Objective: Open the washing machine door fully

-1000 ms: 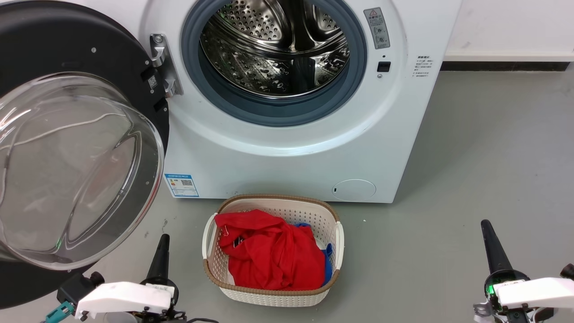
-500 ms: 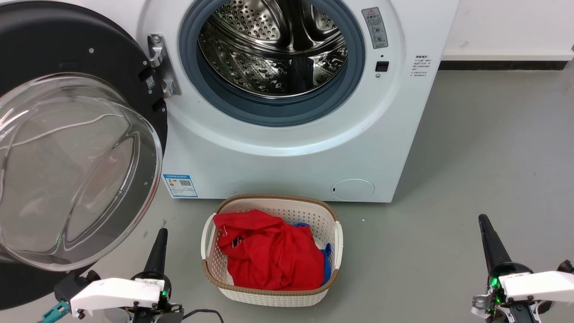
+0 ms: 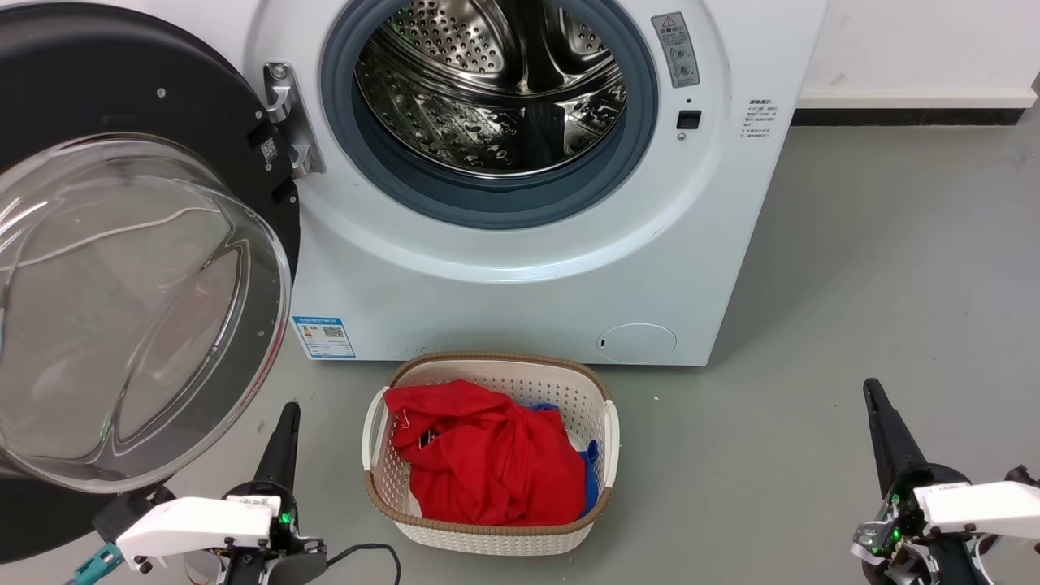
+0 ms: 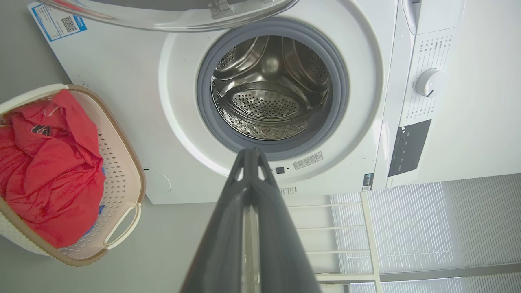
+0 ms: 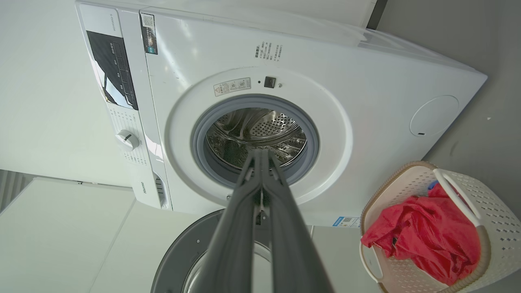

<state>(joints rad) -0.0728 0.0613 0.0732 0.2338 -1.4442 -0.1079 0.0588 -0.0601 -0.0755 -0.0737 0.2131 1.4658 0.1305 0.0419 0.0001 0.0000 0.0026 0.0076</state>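
Large round glossy black door with bulging glass centre point(image 3: 138, 309) stands swung wide, left of the white front-loading washing machine point(image 3: 528, 268); left end effector point(image 3: 288, 413) and right end effector point(image 3: 872, 390) hang low, fingers together, empty; any further push should be gentle, on the rim.

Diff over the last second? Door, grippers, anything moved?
The left gripper and right gripper, both shut, edged slightly up the head view toward the washing machine; the small leftward scene shift is camera motion. Nothing grasped or released. The washing machine door stays swung open, untouched; the laundry basket sits unmoved.
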